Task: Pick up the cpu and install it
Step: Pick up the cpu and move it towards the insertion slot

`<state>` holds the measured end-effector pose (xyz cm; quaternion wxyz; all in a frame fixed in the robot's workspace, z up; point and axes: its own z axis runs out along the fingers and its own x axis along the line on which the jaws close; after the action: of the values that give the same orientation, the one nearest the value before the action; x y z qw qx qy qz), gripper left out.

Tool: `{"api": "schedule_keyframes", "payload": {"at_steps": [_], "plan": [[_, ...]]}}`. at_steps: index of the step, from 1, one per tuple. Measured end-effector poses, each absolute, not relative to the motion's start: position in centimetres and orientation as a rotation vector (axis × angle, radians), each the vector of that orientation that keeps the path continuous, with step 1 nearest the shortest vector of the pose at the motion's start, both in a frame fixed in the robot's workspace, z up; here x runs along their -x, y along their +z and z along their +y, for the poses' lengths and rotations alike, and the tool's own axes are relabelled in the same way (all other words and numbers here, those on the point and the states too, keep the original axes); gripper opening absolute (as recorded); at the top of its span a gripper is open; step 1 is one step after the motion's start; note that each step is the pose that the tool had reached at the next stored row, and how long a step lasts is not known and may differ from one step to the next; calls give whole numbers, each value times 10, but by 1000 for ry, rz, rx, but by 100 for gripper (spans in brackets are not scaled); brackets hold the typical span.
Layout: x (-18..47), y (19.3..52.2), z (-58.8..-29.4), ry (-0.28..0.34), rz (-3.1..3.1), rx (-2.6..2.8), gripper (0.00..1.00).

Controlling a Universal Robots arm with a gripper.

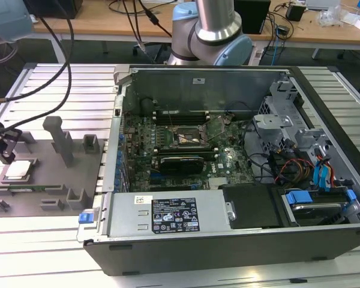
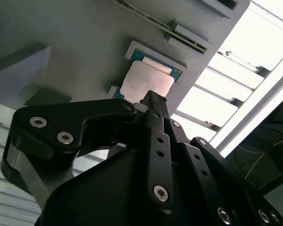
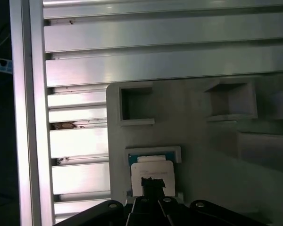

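The cpu is a small pale silvery square lying flat in a recess of the grey fixture plate, at the exterior view's left. My gripper hangs just above it. In both wrist views the black fingers come together into one narrow tip, shut, with nothing between them. That tip overlaps the edge of the cpu. In the first wrist view the gripper covers part of the cpu. Whether the tip touches the chip I cannot tell. The open socket sits on the motherboard inside the computer case.
Grey upright blocks and empty pockets rise from the fixture plate near the cpu. The case's wall stands between fixture and motherboard. A black expansion card lies below the socket. Cables hang over the slotted aluminium table.
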<state>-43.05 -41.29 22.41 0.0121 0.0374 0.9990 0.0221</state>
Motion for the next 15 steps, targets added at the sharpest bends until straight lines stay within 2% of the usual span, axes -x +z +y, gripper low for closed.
{"api": "schedule_keyframes", "payload": {"at_steps": [12, 15], "plan": [[427, 210, -413, 69, 3115, -114, 11], [427, 210, -413, 69, 3115, -114, 29]]}}
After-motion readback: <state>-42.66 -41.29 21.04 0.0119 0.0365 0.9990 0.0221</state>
